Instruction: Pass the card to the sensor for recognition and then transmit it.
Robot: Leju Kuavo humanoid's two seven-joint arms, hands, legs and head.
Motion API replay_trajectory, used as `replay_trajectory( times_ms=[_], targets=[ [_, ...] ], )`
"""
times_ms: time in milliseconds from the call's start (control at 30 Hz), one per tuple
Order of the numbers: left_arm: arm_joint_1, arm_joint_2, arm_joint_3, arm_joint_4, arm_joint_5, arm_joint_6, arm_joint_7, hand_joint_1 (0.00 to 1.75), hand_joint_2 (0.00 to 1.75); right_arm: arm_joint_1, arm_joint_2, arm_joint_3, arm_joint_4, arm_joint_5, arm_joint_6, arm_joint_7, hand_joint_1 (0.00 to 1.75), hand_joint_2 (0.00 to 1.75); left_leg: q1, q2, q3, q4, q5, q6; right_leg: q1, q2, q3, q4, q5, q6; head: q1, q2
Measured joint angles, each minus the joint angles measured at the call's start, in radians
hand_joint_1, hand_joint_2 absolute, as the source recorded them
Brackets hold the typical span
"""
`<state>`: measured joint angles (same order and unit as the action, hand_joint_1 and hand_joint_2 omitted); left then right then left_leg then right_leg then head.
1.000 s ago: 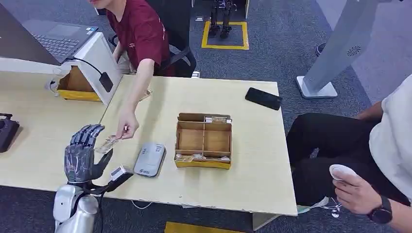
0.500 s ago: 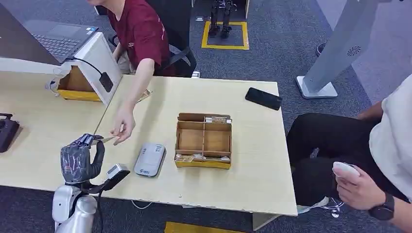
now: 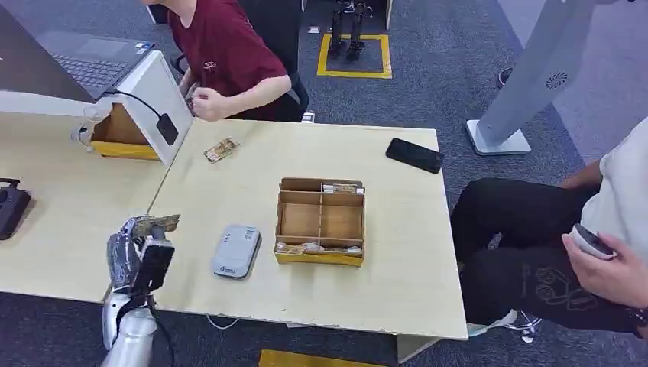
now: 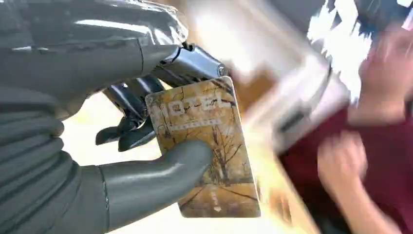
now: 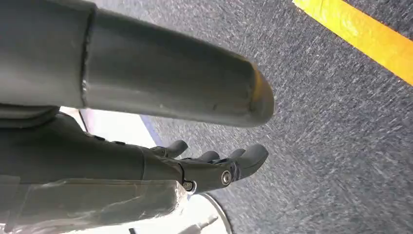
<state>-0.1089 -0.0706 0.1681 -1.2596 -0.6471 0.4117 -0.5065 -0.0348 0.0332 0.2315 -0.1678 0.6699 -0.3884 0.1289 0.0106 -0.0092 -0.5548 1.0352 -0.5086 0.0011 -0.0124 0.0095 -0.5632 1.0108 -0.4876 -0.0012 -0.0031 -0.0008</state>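
Left hand (image 3: 136, 248) grasps the card (image 4: 207, 146) between thumb and fingers, raised at the bench's (image 3: 397, 252) near left edge. Card judged light, stiff, slick; its pinch near one edge looks adequate. Sensor (image 3: 235, 250) lies just right of it, path unobstructed. Beyond: divided box (image 3: 320, 222), phone (image 3: 414, 155). Right hand (image 5: 214, 165) hangs released over the floor.

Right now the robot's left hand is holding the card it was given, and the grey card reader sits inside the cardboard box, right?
Not quite. The left hand does hold the card, but the head view shows the grey card reader lying on the table beside the cardboard box.
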Motion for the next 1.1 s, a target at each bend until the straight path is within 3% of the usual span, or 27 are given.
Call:
replay_trajectory(
  times_ms=[133,333,533,667,900,1100],
  targets=[
    [0.055,0.027,-0.124,-0.083,0.268,-0.239,0.113,1.75,1.75,0.009,0.001,-0.016,0.0,-0.003,-0.01,0.0,0.0,0.0,0.0,0.001,0.0,0.0,0.0,0.0,0.0,0.002,0.0,0.0,0.0,0.0,0.0,0.0],
    [0.105,0.071,-0.214,-0.173,0.448,-0.371,0.252,1.75,1.75,0.014,0.007,-0.032,0.0,0.0,-0.019,0.0,0.0,0.0,0.0,0.001,0.0,0.0,-0.001,0.001,0.0,0.001,-0.001,0.0,0.0,0.0,0.0,0.0],
    [0.11,0.099,-0.231,-0.184,0.459,-0.361,0.269,1.75,1.75,0.015,0.01,-0.039,0.0,0.001,-0.024,0.0,0.0,0.0,0.0,0.001,0.0,0.0,0.0,0.001,0.0,0.001,0.0,0.0,0.0,0.0,0.0,0.0],
    [0.098,0.111,-0.238,-0.173,0.348,-0.273,0.303,1.75,1.75,0.015,0.011,-0.039,0.0,0.013,-0.023,0.008,0.0,0.0,0.0,0.001,0.0,0.0,0.0,0.0,0.0,0.001,0.0,0.0,0.0,0.0,0.0,0.0],
    [0.02,0.105,-0.247,-0.05,0.258,-0.171,0.325,1.75,1.75,0.014,0.018,-0.039,0.0,0.024,-0.022,0.011,0.0,0.0,0.0,0.001,0.0,0.0,0.0,0.001,0.0,0.001,0.0,0.0,0.0,0.0,0.0,0.0],
    [-0.028,0.095,-0.247,0.027,0.253,-0.164,0.325,1.75,1.75,0.013,0.018,-0.039,0.0,0.034,-0.021,0.011,0.0,0.0,0.0,0.001,0.0,0.0,0.0,0.001,0.0,0.001,0.0,0.0,0.0,0.0,0.0,0.0]
  ],
)
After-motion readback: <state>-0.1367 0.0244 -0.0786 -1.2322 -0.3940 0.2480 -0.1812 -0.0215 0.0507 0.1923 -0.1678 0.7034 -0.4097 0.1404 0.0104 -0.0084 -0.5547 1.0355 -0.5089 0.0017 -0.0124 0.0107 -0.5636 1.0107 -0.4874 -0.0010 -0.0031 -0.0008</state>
